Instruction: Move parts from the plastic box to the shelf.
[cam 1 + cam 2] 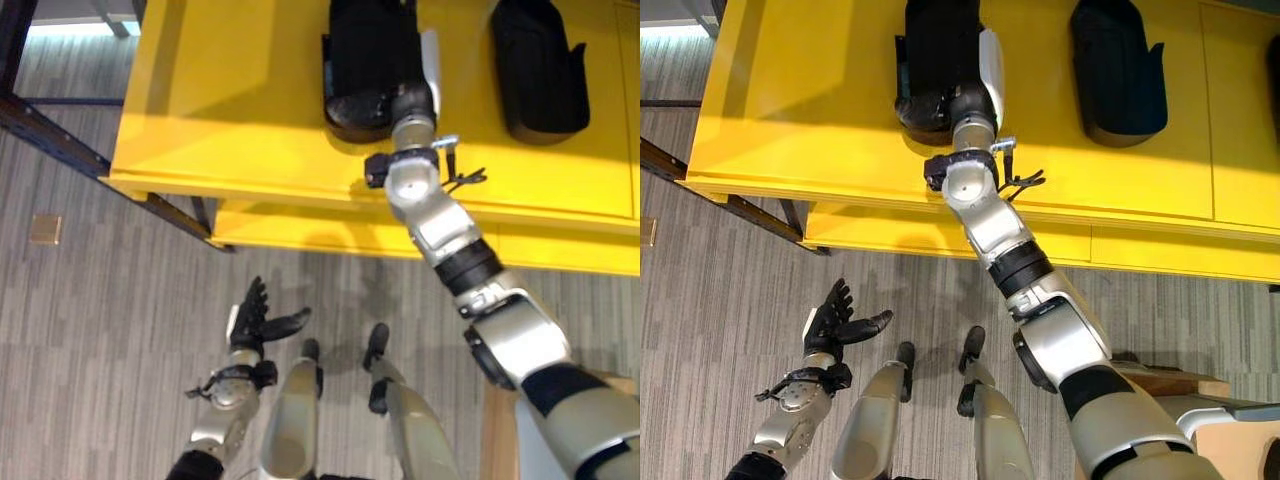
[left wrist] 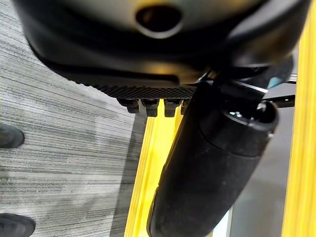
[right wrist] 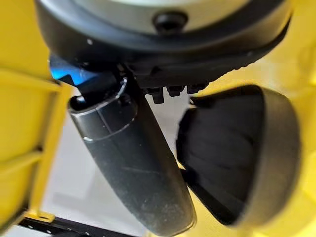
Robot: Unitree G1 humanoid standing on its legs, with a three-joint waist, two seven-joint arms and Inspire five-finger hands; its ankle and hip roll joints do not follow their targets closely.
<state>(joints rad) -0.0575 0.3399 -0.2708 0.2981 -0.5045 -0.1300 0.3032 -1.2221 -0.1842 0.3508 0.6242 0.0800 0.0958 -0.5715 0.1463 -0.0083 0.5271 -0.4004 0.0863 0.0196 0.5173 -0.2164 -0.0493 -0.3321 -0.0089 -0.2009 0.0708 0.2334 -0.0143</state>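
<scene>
Left eye view showed the right hand (image 1: 412, 100) against the near end of a black part (image 1: 368, 65) lying lengthwise on the yellow shelf (image 1: 230, 110); grip unclear, the open left hand (image 1: 252, 315) well apart

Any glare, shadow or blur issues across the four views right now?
Left eye view: a bright sunlit band crosses the yellow shelf, with shade further back around the black part at the right hand. Right wrist view: the part and shelf look soft. Left wrist view: left hand dark, floor grain sharp.
</scene>
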